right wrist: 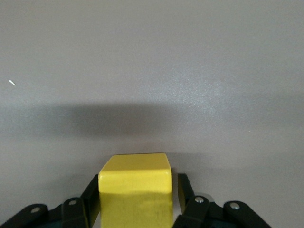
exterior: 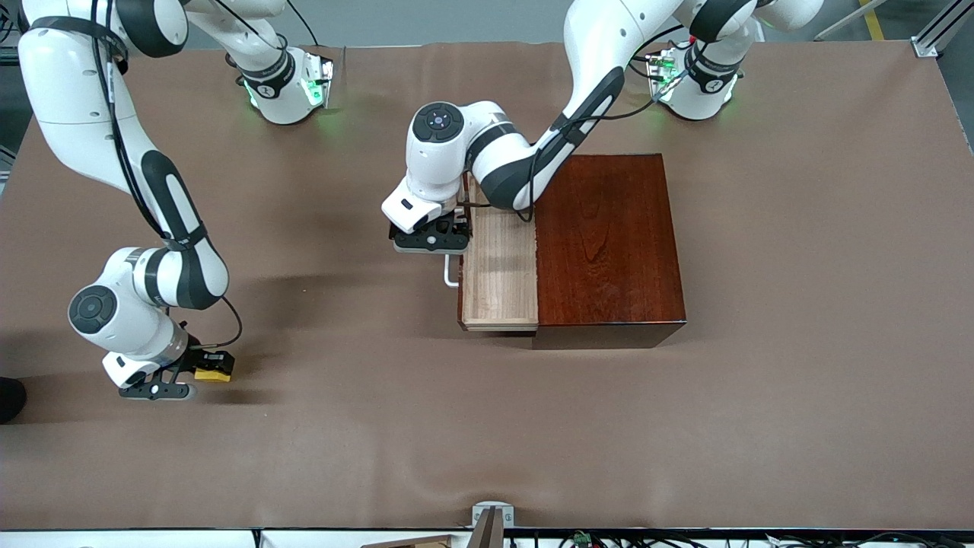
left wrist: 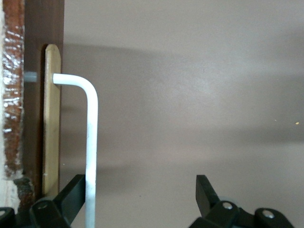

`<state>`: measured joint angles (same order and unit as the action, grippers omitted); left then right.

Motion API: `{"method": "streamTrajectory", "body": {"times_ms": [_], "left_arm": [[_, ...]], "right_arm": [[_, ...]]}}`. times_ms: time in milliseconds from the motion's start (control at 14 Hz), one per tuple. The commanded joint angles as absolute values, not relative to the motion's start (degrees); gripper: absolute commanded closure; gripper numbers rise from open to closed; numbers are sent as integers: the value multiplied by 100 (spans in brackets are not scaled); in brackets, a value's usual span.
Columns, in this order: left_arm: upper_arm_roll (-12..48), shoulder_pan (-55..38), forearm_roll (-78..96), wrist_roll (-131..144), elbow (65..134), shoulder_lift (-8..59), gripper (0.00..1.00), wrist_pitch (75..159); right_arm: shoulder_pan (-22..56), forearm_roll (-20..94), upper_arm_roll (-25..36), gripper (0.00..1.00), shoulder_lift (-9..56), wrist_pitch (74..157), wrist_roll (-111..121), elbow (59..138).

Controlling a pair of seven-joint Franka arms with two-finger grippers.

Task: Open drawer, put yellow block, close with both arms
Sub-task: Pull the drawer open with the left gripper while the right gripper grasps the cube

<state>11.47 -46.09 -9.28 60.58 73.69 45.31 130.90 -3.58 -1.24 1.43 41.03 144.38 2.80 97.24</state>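
Block (right wrist: 135, 187) sits between the right gripper (right wrist: 137, 199) fingers (right wrist: 90, 202), low near the table (exterior: 533, 441) at the right arm's end, nearer the front cam than the box (exterior: 609, 243). Jaws narrow: one finger lies against a block face, the other shows a thin gap in the right wrist view. Can't tell if the block rests on the table or is just lifted. Block is a cube, no long axis; its faces line up square w/ the fingers.

Drawer (exterior: 498, 266) is pulled partway out of the box, toward the right arm's end; tray open side up, inside bare. Its long axis runs toward/away from the front cam. Handle (left wrist: 90, 142) is on the drawer front, bar parallel to that front.

Left gripper (left wrist: 142, 199) is at the handle, jaws wide. Bar runs right beside one finger (left wrist: 71, 194), just inside it; contact not clear. Other finger is well clear of the bar.

Right arm (exterior: 152, 190) drops from its base, elbow bent, wrist down over the block. Left arm (exterior: 578, 99) reaches from its base across the box top, forearm over the drawer, wrist turned down at the handle.
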Motion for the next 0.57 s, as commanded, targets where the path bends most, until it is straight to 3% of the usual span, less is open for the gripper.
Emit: {"method": "streamTrajectory", "body": {"times_ms": [0, 143, 214, 500], "left_arm": [[1143, -4676, -782, 6135, 7172, 4615, 0, 13001], [1081, -4650, -782, 6143, 7163, 4387, 0, 12605], [1081, -4615, -791, 6144, 7163, 4273, 0, 12430], [1090, -4387, -765, 6161, 7163, 3606, 0, 11665]], "right_arm": [[-396, -167, 88, 40, 4131, 14317, 281, 9624], [-422, -167, 88, 85, 4131, 14326, 290, 9607], [-431, -167, 88, 100, 4131, 14326, 290, 9554], [-413, -211, 88, 100, 4044, 14047, 849, 9449]]}}
